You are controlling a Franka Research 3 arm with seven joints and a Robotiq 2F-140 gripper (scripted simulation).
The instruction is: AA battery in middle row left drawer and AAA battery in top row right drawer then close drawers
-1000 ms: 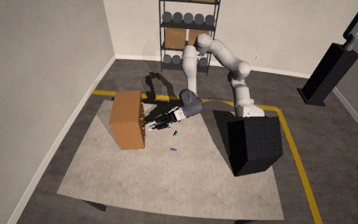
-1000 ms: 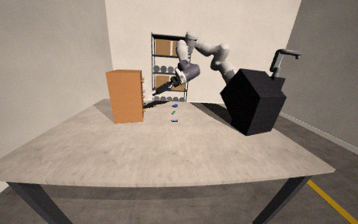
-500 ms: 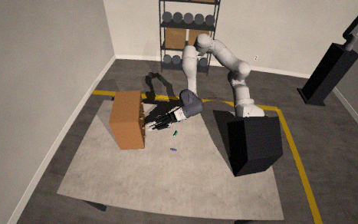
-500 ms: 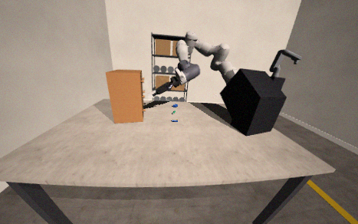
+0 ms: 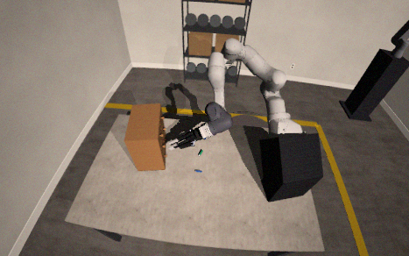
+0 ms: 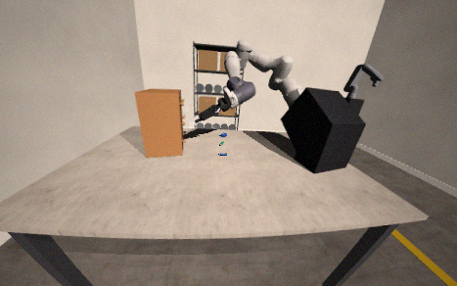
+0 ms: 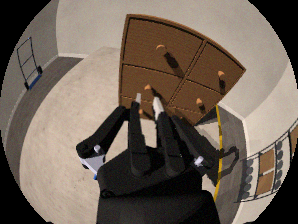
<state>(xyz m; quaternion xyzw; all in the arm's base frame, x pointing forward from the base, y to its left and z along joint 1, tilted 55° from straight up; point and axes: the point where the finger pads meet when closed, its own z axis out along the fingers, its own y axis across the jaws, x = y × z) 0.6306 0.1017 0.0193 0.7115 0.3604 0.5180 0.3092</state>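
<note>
From where I stand, the gripper (image 5: 172,145) (image 6: 195,120) (image 7: 146,100) has its fingers a little apart, with nothing that I can see held between them. The small chest (image 5: 147,140) (image 6: 159,122) (image 7: 172,35) stands upright just ahead of the fingertips, its drawers looking pushed in. One round knob (image 7: 147,87) shows right beyond the tips; whether they touch it, I can't tell.

On the table (image 5: 187,210) (image 6: 205,191) (image 7: 60,140), lower than the gripper and to its side, lie a green piece (image 5: 200,152) (image 6: 221,143) and, farther out, a thin blue piece (image 5: 198,171) (image 6: 223,154). Another blue piece (image 6: 223,134) lies beneath and behind the fingertips, mostly covered by the gripper from above. They're too small for me to say which is the AA battery and which the AAA.

The black block (image 5: 279,188) (image 6: 324,127) under the arm's base is well behind the gripper. Nearest the fingertips, the chest front is what stands in the way. The fingers hide part of its lower drawers in the wrist view.
</note>
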